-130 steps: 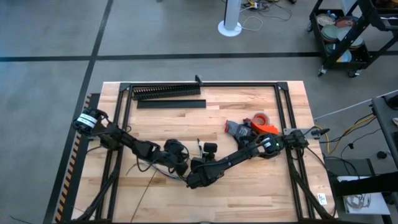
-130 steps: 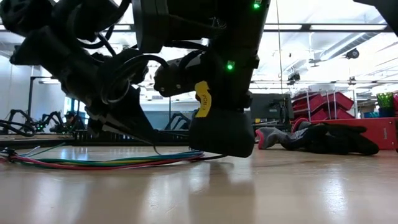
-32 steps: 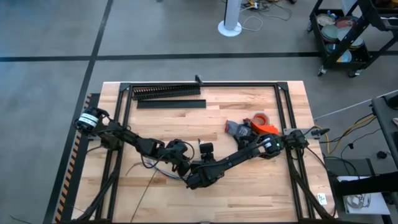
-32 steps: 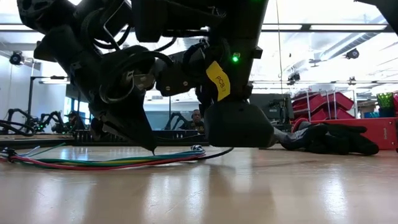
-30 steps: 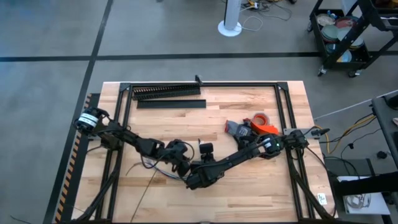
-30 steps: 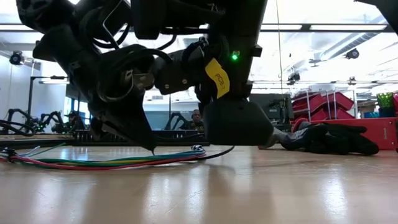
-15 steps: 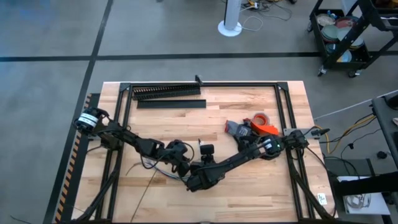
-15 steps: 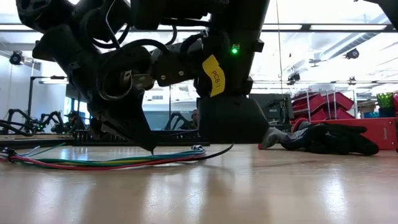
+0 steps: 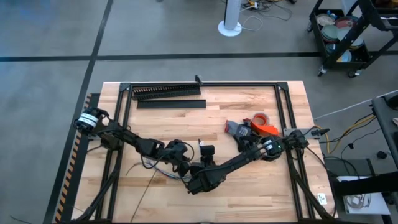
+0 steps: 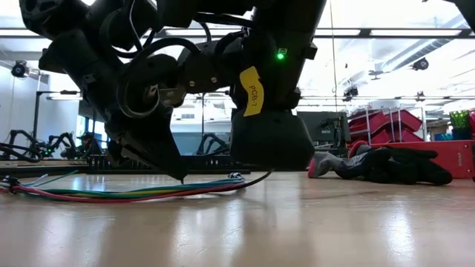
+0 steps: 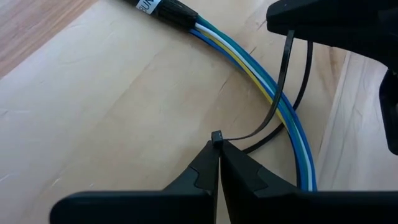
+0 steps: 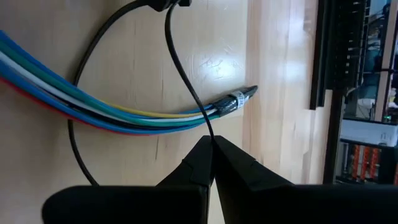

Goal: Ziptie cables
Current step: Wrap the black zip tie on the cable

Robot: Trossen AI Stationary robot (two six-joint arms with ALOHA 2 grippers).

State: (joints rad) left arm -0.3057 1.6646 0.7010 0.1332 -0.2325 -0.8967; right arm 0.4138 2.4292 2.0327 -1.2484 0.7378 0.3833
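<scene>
Both arms crowd desk centre. Open wood at 5 o'clock. Duct at 12, tape roll at 2.

1. Left gripper: fingers pinching together on the ziptie head.
2. Ziptie: arching up over the cables.
3. Cables: lying curved on the wooden table.

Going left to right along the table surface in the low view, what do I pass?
Colored cables lying along the wood, left gripper tip down on them, right gripper body with its yellow label, dark glove-like heap, red bins.
</scene>
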